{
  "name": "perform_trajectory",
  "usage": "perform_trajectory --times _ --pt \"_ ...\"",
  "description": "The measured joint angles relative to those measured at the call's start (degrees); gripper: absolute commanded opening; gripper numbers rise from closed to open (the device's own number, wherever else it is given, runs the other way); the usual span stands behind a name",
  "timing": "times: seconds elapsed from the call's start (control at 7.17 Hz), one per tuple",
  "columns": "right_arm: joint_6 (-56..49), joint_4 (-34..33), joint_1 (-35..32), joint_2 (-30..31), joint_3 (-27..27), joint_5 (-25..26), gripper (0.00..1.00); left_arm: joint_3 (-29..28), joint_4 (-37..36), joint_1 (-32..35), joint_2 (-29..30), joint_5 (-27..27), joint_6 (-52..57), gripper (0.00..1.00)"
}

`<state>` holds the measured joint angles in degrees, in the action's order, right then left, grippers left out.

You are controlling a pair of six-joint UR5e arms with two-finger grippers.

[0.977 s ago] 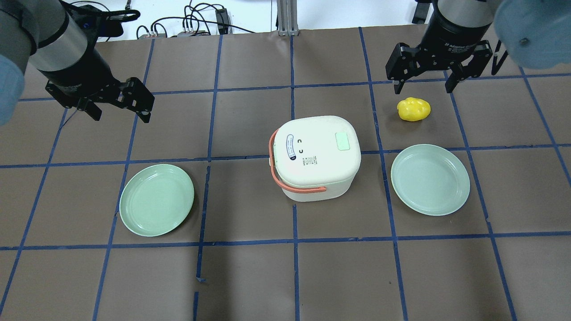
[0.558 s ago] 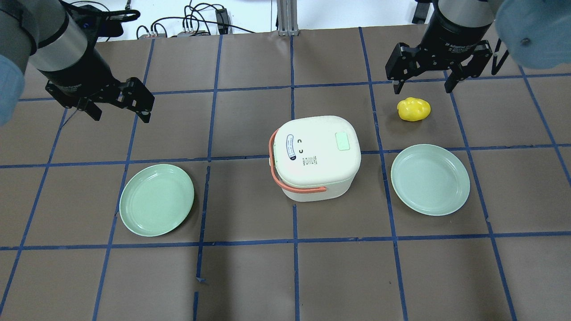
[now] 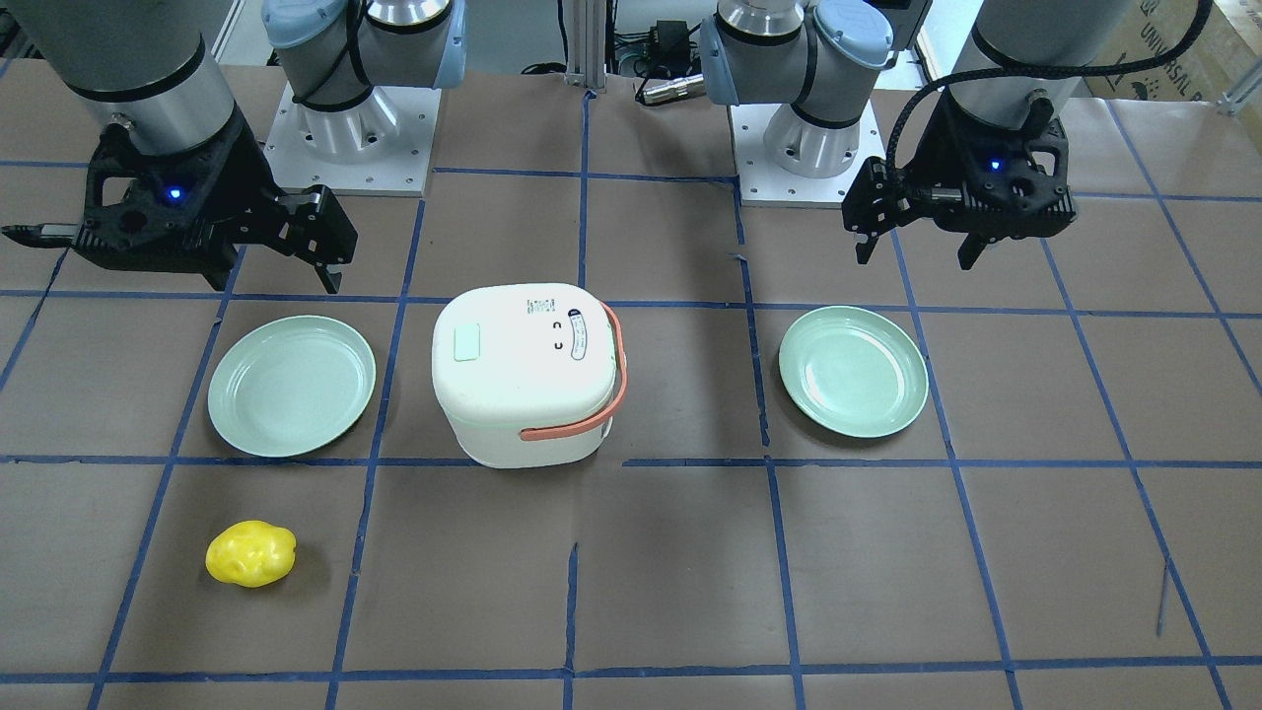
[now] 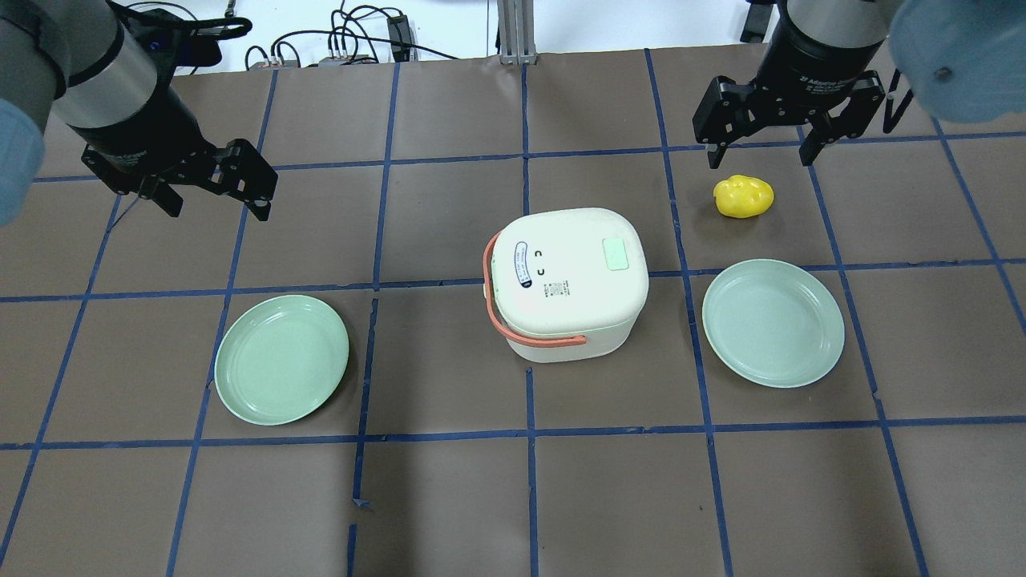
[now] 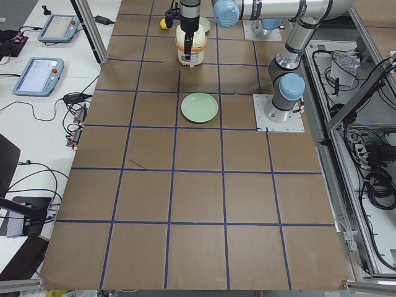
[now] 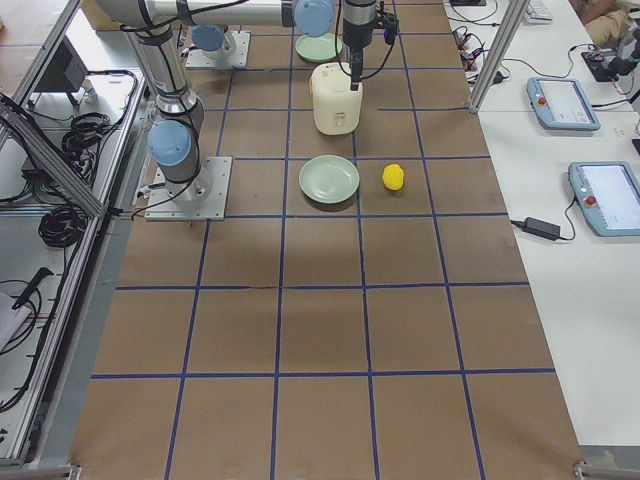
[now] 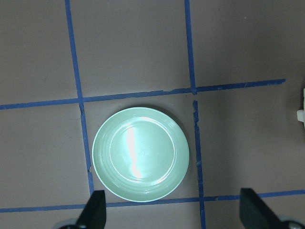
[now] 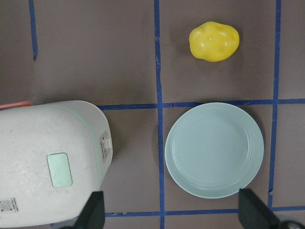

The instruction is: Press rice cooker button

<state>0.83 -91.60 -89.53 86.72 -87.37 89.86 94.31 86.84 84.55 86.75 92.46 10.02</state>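
Note:
The white rice cooker [image 4: 553,300] with an orange handle stands at the table's middle. Its pale green button [image 4: 616,255] is on the lid's right side, and also shows in the right wrist view [image 8: 59,169]. In the front-facing view the cooker [image 3: 518,394] has its button [image 3: 466,343] on the view's left. My right gripper [image 4: 758,160] is open and empty, high above the table, behind and to the right of the cooker. My left gripper [image 4: 216,210] is open and empty, far left of the cooker. Neither touches the cooker.
A yellow lumpy object [image 4: 744,196] lies behind a pale green plate [image 4: 773,322] to the cooker's right. A second green plate [image 4: 280,359] lies to the cooker's left, below my left gripper [image 7: 174,212]. Cables lie beyond the table's far edge.

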Motion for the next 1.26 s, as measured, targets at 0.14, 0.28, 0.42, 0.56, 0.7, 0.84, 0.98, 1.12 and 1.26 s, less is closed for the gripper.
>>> perform_trajectory --times 0.14,0.28,0.42,0.56,0.7,0.84,0.98,1.12,1.26 --pt "0.21 -0.01 -0.03 -0.10 0.10 -0.59 1.00 0.00 0.00 0.00 0.00 0.00 0.00 1.00" --pt "0.40 -0.03 -0.03 -0.18 -0.03 -1.53 1.00 0.00 0.00 0.00 0.00 0.00 0.00 1.00" --pt "0.60 -0.18 -0.03 -0.31 -0.22 -2.02 0.98 0.00 0.00 0.00 0.00 0.00 0.00 1.00" --pt "1.47 -0.52 0.00 -0.45 -0.22 -2.06 0.81 0.00 0.00 0.00 0.00 0.00 0.00 1.00" --pt "3.75 -0.62 0.01 -0.53 -0.35 -2.37 0.43 0.00 0.00 0.00 0.00 0.00 0.00 1.00" --pt "6.37 -0.40 -0.22 -0.69 -0.66 -2.61 0.26 0.00 0.00 0.00 0.00 0.00 0.00 1.00" --pt "8.17 -0.21 -0.94 -0.90 -1.30 -2.66 0.22 0.00 0.00 0.00 0.00 0.00 0.00 1.00" --pt "9.23 -0.33 -2.33 -0.98 -2.31 -2.65 0.20 0.00 0.00 0.00 0.00 0.00 0.00 1.00" --pt "10.03 -1.40 -4.29 -1.22 -3.73 -2.64 0.16 0.00 0.00 0.00 0.00 0.00 0.00 1.00"
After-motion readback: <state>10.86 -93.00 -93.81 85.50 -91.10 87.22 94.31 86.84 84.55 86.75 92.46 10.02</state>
